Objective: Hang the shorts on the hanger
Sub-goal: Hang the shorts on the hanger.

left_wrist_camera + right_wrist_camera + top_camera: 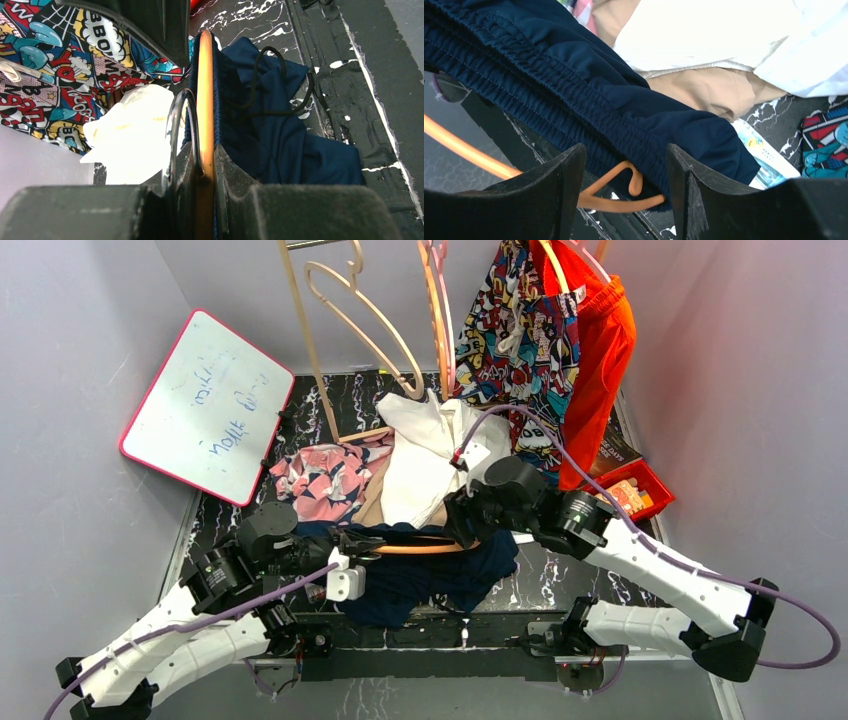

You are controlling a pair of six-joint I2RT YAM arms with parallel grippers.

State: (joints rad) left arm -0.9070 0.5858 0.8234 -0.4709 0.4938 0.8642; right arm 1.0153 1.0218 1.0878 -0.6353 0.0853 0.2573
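The navy shorts [440, 575] lie crumpled on the table's near middle, their waistband draped over the orange-tan hanger [420, 548]. My left gripper [362, 540] holds the hanger near its metal hook. In the left wrist view its jaws [204, 152] are shut tight on the hanger bar [205, 95], with the shorts [285, 145] and their drawstring [272, 85] just right of it. My right gripper [465, 525] hovers over the hanger's right end. Its jaws [624, 157] stand open, nothing pinched. The elastic waistband of the shorts [574, 90] and the hanger's notched tip [616, 200] lie beyond them.
A pile of clothes lies behind: a white garment [425, 455] and a pink patterned one [320, 480]. Comic-print shorts [515, 330] and orange shorts [600, 350] hang at the back right beside pale hangers [350, 310]. A whiteboard [205, 405] leans left; a red bin [635, 490] sits right.
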